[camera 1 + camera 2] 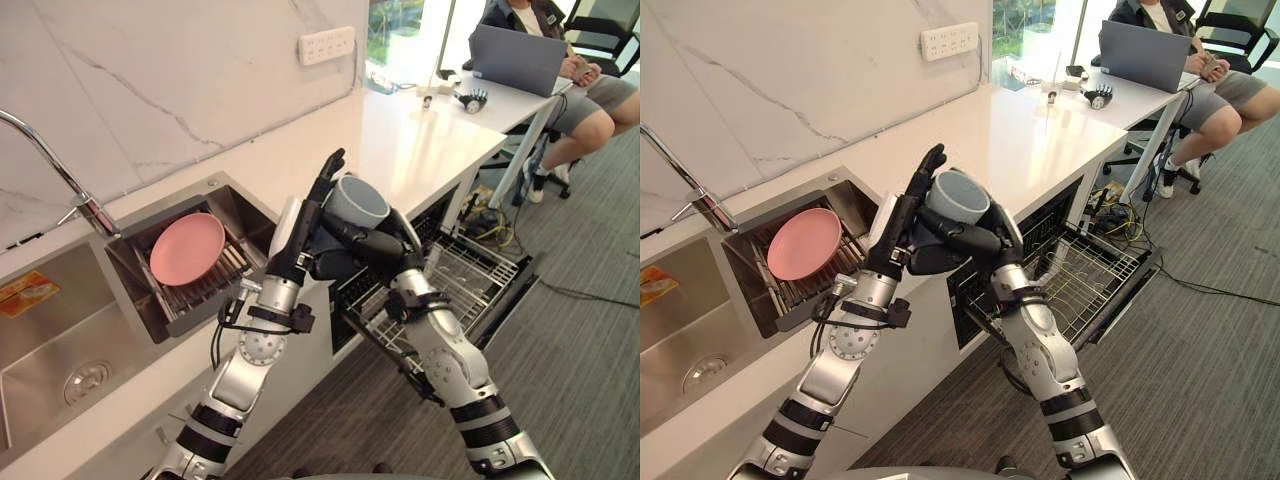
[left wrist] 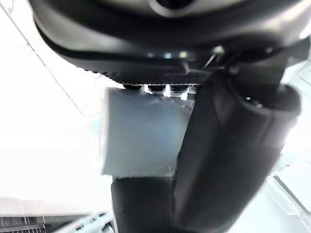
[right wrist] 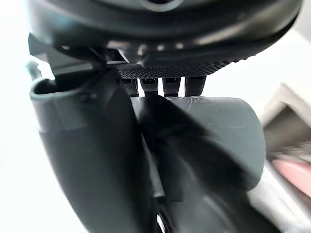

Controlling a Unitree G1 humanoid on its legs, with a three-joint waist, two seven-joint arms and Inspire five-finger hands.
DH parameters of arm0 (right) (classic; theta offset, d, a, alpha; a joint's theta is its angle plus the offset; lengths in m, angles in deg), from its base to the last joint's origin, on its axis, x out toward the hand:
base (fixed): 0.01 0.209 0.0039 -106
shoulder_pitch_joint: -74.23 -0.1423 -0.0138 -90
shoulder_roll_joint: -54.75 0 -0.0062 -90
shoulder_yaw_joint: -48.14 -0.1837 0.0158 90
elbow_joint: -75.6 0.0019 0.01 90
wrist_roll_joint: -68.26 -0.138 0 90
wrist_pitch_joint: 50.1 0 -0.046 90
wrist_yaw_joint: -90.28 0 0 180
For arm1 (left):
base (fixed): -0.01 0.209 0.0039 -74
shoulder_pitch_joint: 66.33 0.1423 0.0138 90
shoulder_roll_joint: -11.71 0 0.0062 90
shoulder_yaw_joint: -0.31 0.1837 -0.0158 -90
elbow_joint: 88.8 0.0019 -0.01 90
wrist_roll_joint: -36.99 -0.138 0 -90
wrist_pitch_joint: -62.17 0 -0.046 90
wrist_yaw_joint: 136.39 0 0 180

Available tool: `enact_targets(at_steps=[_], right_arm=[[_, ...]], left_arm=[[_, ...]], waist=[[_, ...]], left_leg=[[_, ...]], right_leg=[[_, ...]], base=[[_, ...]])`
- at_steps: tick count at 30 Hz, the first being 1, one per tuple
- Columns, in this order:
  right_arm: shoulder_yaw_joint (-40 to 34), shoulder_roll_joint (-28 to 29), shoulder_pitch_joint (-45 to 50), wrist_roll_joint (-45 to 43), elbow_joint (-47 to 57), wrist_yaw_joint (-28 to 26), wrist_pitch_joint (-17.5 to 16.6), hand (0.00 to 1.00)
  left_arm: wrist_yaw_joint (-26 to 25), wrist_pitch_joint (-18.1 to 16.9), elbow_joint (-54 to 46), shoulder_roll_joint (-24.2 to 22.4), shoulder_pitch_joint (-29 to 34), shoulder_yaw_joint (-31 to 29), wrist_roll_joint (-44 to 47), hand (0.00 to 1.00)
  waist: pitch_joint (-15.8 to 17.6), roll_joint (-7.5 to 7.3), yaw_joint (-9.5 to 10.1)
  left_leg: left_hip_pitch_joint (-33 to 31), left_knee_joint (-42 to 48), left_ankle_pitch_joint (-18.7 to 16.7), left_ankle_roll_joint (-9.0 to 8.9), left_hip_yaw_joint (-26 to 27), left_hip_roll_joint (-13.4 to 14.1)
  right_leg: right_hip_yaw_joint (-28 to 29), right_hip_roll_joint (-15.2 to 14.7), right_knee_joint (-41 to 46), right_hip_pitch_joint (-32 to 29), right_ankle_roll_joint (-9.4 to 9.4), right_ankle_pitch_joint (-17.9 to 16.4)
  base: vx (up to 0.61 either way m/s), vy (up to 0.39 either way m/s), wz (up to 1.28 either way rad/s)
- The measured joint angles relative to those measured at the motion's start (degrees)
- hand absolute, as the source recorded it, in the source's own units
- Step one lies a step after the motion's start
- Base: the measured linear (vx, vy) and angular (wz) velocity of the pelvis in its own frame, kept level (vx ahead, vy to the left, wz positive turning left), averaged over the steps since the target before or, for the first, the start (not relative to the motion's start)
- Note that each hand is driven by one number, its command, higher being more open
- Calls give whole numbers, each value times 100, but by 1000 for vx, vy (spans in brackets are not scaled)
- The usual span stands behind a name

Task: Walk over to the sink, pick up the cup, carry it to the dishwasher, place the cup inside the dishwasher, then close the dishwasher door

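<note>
While the grey cup [image 1: 357, 200] sits mid-frame in your right hand [image 1: 372, 243], whose fingers curl round its wall, your left hand [image 1: 305, 225] stands straight-fingered against its other side. If that flat hand comes away unevenly, the cup could, I judge, tip out and hit the worktop [image 1: 420, 140] edge nearby. The dishwasher's pulled-out rack [image 1: 470, 275] lies lower right, and its wires could catch the cup's rim. A pink plate [image 1: 187, 248] rests in the drainer [image 1: 200, 305] at left. A seated person [image 1: 590, 100] is upper right.
</note>
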Motion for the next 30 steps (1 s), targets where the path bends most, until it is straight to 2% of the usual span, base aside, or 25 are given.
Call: enact_targets(at_steps=[3, 8, 15, 18, 25, 27, 30], right_arm=[[-601, 19, -61, 4, -72, 383, -265, 0], [-926, -51, -60, 97, -168, 824, -441, 0], [-1007, -39, -60, 321, -169, 1245, -659, 0], [-1229, -38, -61, 606, -166, 1429, -747, 0], [-2455, -118, -24, 787, -156, 1661, -918, 0], [-2787, -122, 164, 853, -68, 1666, -1060, 0], [-3008, -131, 472, 854, -44, 1671, -1106, 0]], left_arm=[[199, -318, -407, 0, 132, 414, -64, 100], [371, -843, -696, -45, 115, 452, -69, 100], [455, -895, -711, -26, 129, 453, 24, 100], [742, -841, -713, -39, 218, 453, 692, 100], [1398, 244, -592, -378, 842, 341, 3696, 100], [1619, 555, -142, -443, 1017, 331, 4480, 100], [1864, 994, 818, -612, 1081, 395, 4843, 100]], waist=[[0, 0, -8], [0, 1, -105], [0, 0, -61], [3, -5, -59], [24, -36, -75], [43, -66, -91], [81, -123, -114]], left_leg=[[3, -30, 4, 6, 14, -21], [62, -62, 5, 7, 30, -4], [103, -152, 37, 28, 26, -9], [105, -166, 39, 30, 29, -12], [96, -204, 38, 30, 143, -3], [67, -213, 37, 29, 145, 1], [-3, -202, 38, 28, 50, -7]], right_leg=[[2, -13, -40, 1, 17, 13], [51, 7, -40, 22, 17, 13], [42, 8, -42, 26, 17, 14], [47, 7, -42, 20, 17, 14], [153, 10, -43, -52, 18, 13], [149, 13, -43, -83, 19, 12], [50, 5, -42, -95, 21, 11]], base=[[0, 0, -3], [-9, -9, -7], [-20, -5, 1], [0, 0, 0], [-11, 0, -7], [-7, -2, -2], [-17, -8, 15]])
